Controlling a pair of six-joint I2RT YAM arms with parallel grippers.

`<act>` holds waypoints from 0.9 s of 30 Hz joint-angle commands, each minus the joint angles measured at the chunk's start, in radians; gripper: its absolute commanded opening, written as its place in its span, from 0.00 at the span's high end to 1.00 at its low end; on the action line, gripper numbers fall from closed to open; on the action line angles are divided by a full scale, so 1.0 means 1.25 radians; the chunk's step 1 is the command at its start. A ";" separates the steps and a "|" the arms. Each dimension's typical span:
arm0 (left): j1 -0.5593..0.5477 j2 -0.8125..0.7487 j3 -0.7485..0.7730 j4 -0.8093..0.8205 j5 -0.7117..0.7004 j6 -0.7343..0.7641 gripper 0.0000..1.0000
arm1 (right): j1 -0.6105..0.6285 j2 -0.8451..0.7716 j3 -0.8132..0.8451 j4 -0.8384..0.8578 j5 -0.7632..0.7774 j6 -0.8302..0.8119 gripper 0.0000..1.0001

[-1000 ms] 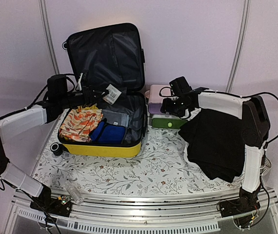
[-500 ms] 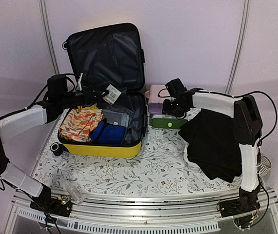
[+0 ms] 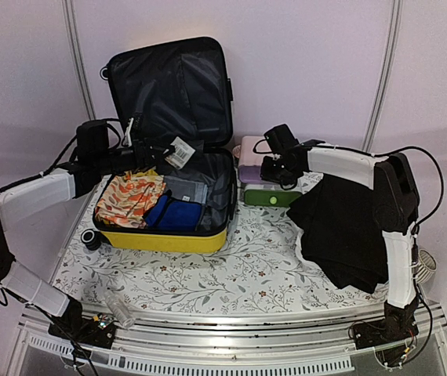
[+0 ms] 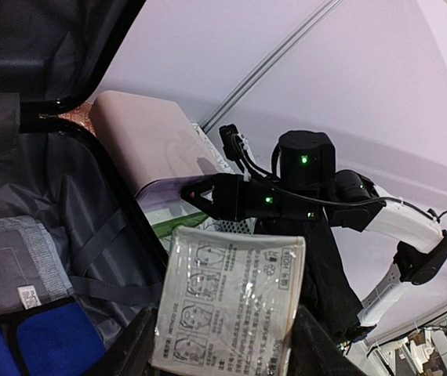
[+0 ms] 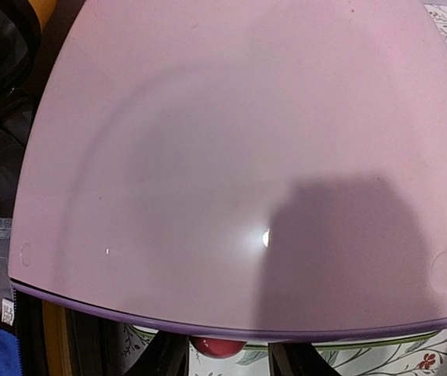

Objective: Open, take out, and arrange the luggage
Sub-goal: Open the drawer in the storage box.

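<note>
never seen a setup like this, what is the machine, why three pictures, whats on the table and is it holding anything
These are two robot arms bolted at the table's near edge, each ending in a two-finger gripper. The wide picture comes from a fixed camera above and behind them; the other two come from a small camera on each wrist. On the flowered table cover lie an open yellow suitcase with folded clothes inside, a pink-and-green box beside it, and a black cloth on the right. The left gripper holds a white printed packet. The right gripper is at the box's purple front edge; whether it grips anything is unclear.
</note>
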 commanded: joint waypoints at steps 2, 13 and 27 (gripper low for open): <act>-0.010 -0.019 0.001 0.025 0.004 0.013 0.54 | 0.002 0.020 0.030 0.002 0.019 0.003 0.68; -0.010 -0.017 -0.005 0.026 0.007 0.013 0.54 | 0.003 -0.013 -0.009 -0.007 0.028 0.012 0.79; -0.016 -0.016 -0.016 0.043 0.011 0.003 0.54 | 0.009 -0.135 -0.161 0.032 0.028 0.026 0.84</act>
